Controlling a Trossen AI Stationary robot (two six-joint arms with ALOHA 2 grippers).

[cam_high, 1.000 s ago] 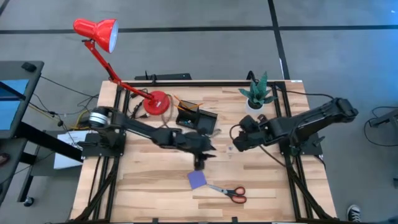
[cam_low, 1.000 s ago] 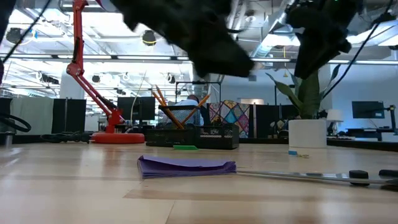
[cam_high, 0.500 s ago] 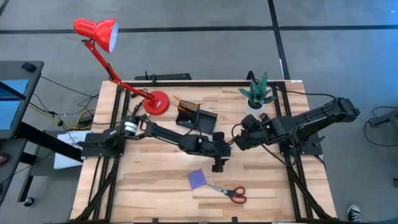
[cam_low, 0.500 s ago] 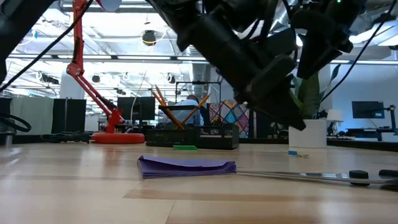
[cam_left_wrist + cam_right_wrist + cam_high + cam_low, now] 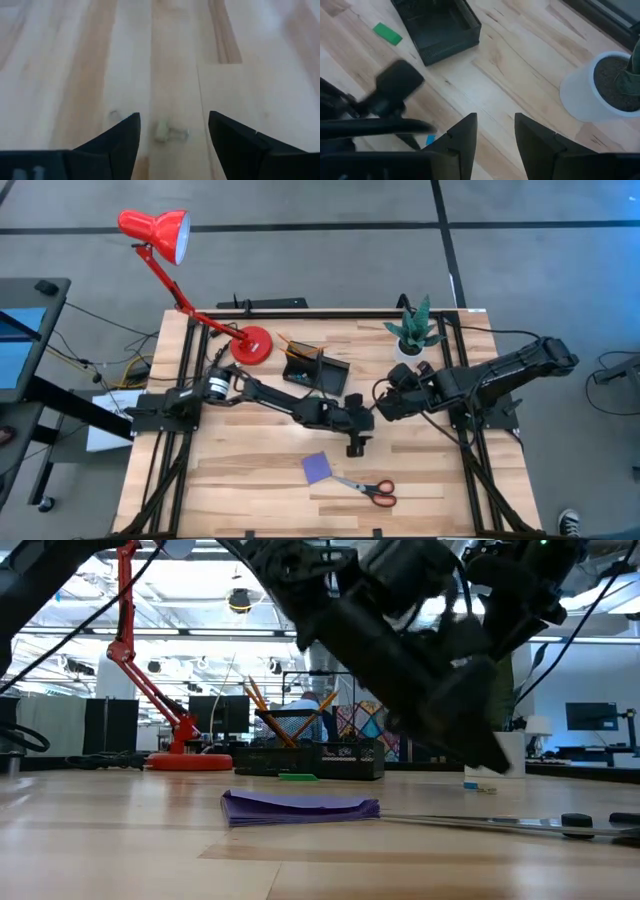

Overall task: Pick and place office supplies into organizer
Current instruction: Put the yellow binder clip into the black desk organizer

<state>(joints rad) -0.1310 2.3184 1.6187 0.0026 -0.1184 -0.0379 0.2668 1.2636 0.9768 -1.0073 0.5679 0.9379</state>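
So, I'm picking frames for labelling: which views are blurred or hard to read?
Left wrist view: soft all over; the small pale object between the open left gripper fingers is an unreadable smudge. Low view: the near arm is a dark, smeared mass against bright ceiling lights; the purple notepad is crisp. Right wrist view: the other arm is smeared; the green eraser is clear. High view: sharp.

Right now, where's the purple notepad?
High view: the notepad lies flat near the table's front centre, just left of the scissors, in front of the left gripper.
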